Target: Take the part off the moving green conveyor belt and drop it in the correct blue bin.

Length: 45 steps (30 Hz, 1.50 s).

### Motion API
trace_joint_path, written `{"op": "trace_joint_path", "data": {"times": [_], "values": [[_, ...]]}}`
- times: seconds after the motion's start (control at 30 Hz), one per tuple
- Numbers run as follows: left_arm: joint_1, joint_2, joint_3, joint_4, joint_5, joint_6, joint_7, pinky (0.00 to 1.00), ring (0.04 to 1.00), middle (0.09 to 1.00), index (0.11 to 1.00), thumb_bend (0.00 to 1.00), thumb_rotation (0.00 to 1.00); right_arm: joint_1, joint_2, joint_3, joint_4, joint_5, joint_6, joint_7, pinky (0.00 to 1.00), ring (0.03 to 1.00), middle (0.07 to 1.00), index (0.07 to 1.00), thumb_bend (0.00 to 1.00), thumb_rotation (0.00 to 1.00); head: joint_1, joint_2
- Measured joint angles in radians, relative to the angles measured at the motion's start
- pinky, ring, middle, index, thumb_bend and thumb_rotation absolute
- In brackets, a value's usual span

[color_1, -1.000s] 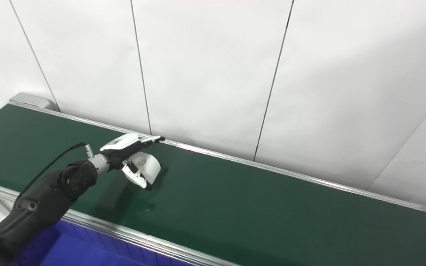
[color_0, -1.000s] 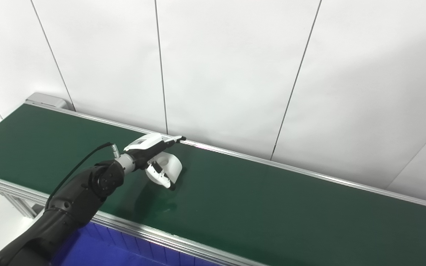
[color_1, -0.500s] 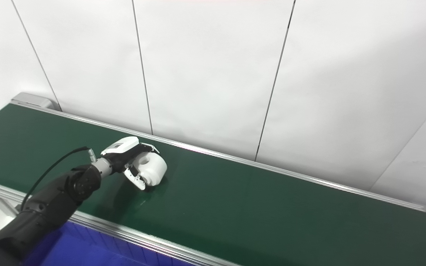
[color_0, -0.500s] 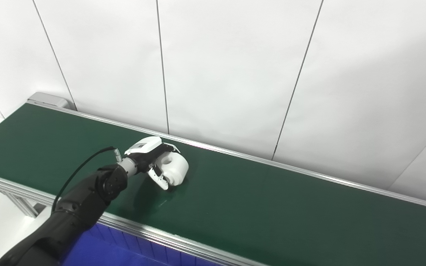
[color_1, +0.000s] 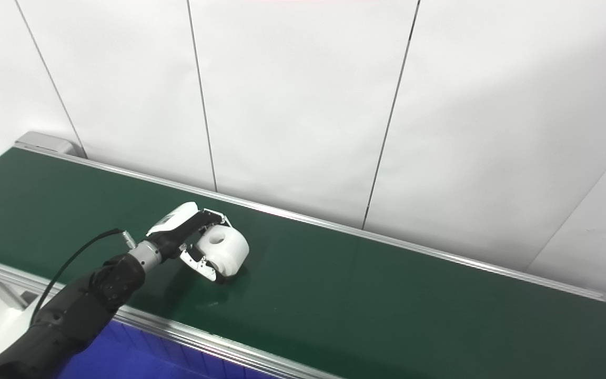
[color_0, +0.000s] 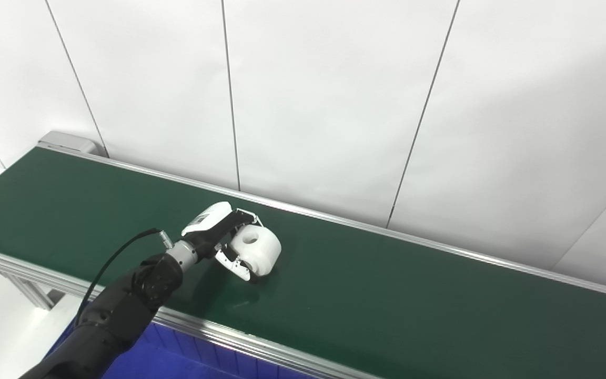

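White part (color_0: 255, 250) w/ round hole, gripped on green belt (color_0: 387, 295).
Left hand (color_0: 228, 243) pinches it, fingers (color_0: 243, 215) far side, thumb near; blue bin (color_0: 145, 358) below near rail.

The left hand (color_0: 224, 234) has a white shell on its back bearing a small grey marking, with dark inner parts. Its fingers (color_0: 237, 266) are white with black tips. Behind the fingers sits a silver wrist collar, then a glossy black arm (color_0: 124, 310) with a rounded joint. A thin black cable (color_0: 116, 255) with a metal plug loops along it.
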Motion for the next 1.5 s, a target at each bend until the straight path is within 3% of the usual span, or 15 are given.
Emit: {"op": "trace_joint_path", "data": {"times": [0.2,0.3,0.37,0.43,0.5,0.53,0.8,1.17,1.37,1.5], "values": [[0.128,0.023,0.047,-0.196,-0.078,-0.046,-0.007,0.44,0.417,0.496,0.538,0.50,0.00,0.037,0.012,0.012,-0.084,-0.018,0.007,0.003,0.70,0.789,0.848,0.891,0.86,0.29,-0.114,0.060],[0.211,0.065,0.043,-0.261,-0.135,-0.049,0.004,0.43,0.415,0.502,0.539,0.50,0.00,0.059,0.016,0.017,-0.133,-0.023,0.033,0.016,0.72,0.799,0.856,0.896,0.86,0.26,-0.223,0.135],[0.269,0.092,0.039,-0.296,-0.186,-0.050,0.021,0.45,0.422,0.504,0.532,0.50,0.00,0.072,0.020,0.021,-0.164,-0.025,0.057,0.024,0.73,0.799,0.856,0.899,0.85,0.25,-0.235,0.146],[0.316,0.107,0.038,-0.323,-0.229,-0.049,0.026,0.46,0.428,0.508,0.524,0.50,0.00,0.078,0.022,0.024,-0.183,-0.032,0.076,0.029,0.73,0.799,0.858,0.907,0.84,0.26,-0.276,0.197],[0.358,0.111,0.033,-0.348,-0.264,-0.049,0.033,0.47,0.435,0.508,0.520,0.50,0.00,0.079,0.022,0.028,-0.200,-0.041,0.089,0.035,0.74,0.805,0.865,0.914,0.82,0.26,-0.277,0.197],[0.375,0.111,0.030,-0.358,-0.277,-0.049,0.034,0.47,0.437,0.508,0.518,0.50,0.00,0.079,0.023,0.031,-0.207,-0.044,0.097,0.037,0.74,0.812,0.873,0.918,0.82,0.27,-0.290,0.223],[0.499,0.111,0.011,-0.418,-0.323,-0.049,0.034,0.49,0.451,0.505,0.508,0.50,0.00,0.094,0.035,0.036,-0.258,-0.075,0.149,0.042,0.78,0.833,0.866,0.924,0.82,0.32,-0.295,0.318],[0.621,0.111,-0.018,-0.439,-0.274,-0.049,0.109,0.47,0.427,0.505,0.523,0.50,0.00,0.097,0.034,0.025,-0.297,-0.060,0.158,0.052,0.77,0.820,0.863,0.923,0.83,0.35,-0.252,0.352],[0.671,0.122,-0.071,-0.440,-0.218,-0.049,0.222,0.42,0.405,0.495,0.542,0.50,0.00,0.096,0.034,0.022,-0.305,-0.059,0.158,0.056,0.76,0.824,0.857,0.921,0.82,0.34,-0.215,0.359],[0.696,0.156,-0.116,-0.437,-0.184,-0.049,0.309,0.41,0.406,0.496,0.539,0.50,0.00,0.096,0.026,0.014,-0.305,-0.055,0.158,0.058,0.76,0.817,0.856,0.921,0.82,0.34,-0.205,0.359]]}}
